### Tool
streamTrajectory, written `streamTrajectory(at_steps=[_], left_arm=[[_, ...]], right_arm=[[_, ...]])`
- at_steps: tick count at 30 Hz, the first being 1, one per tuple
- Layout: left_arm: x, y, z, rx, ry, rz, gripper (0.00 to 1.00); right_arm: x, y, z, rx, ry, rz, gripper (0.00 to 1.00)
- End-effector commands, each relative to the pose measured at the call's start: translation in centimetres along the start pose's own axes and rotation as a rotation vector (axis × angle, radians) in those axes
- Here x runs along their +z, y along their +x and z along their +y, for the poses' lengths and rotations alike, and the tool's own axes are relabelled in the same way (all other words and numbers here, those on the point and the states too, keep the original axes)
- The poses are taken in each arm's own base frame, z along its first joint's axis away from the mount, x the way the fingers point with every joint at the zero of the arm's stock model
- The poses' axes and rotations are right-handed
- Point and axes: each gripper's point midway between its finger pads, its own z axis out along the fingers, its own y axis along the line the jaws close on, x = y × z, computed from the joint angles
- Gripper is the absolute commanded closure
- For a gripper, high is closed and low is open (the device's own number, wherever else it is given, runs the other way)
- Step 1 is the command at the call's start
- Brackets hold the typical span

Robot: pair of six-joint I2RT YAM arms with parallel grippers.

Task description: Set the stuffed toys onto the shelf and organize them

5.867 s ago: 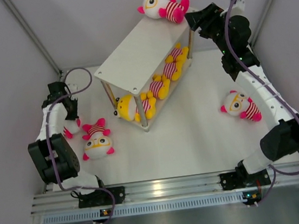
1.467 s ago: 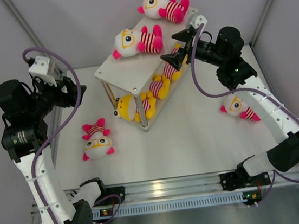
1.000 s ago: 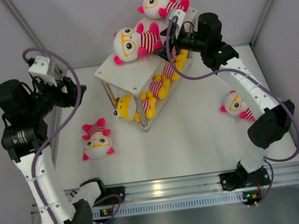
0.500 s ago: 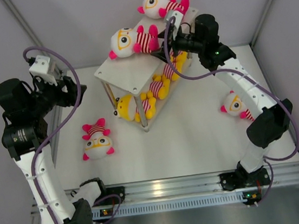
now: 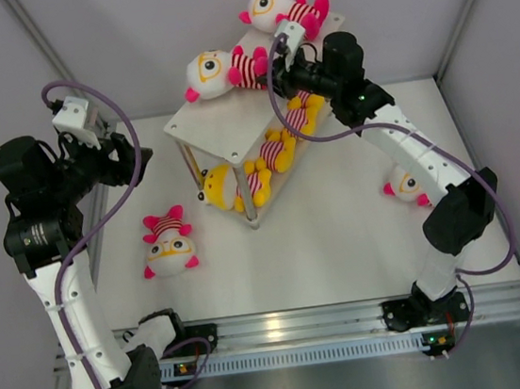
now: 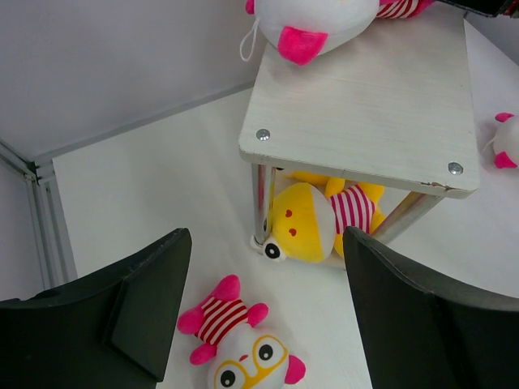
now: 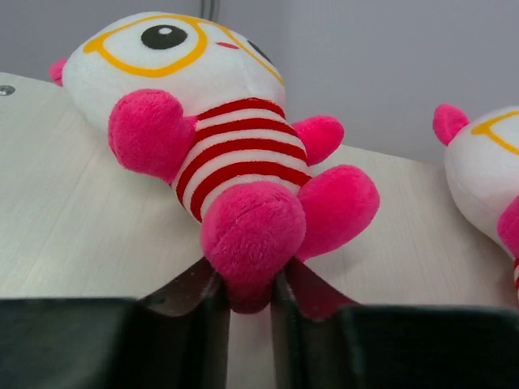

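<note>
White table [image 5: 342, 241]; yellow toys [image 5: 277, 152] inside shelf [image 5: 231, 113].

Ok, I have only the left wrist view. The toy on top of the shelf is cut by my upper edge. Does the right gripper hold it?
Observer: Yes. The right gripper is shut on one pink foot of that toy, which lies on the top board.
Operator: Is it alone up there?
Observer: No. A second white-headed toy lies further along the same board.
Operator: And the white and pink bit at my right edge?
Observer: A glasses toy on the table, partly hidden by the right arm.
</note>
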Motion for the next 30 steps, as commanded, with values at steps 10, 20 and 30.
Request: streamTrajectory(at_steps=[10, 20, 30], left_arm=[[0.2, -0.4, 0.5, 0.028, -0.011, -0.024, 0.19], [0.5, 0.8, 1.4, 0.034, -0.046, 0.008, 0.19], [0.2, 1.0, 1.3, 0.061, -0.051, 0.006, 0.19]], right_arm=[[-6.1, -3.7, -8.8, 0.181, 0.652, -0.16, 1.0], [-5.7, 0.3, -11.0, 0.233, 0.803, -0.064, 1.0], [-4.8, -0.5, -8.7, 0.215, 0.649, -0.08, 0.88]])
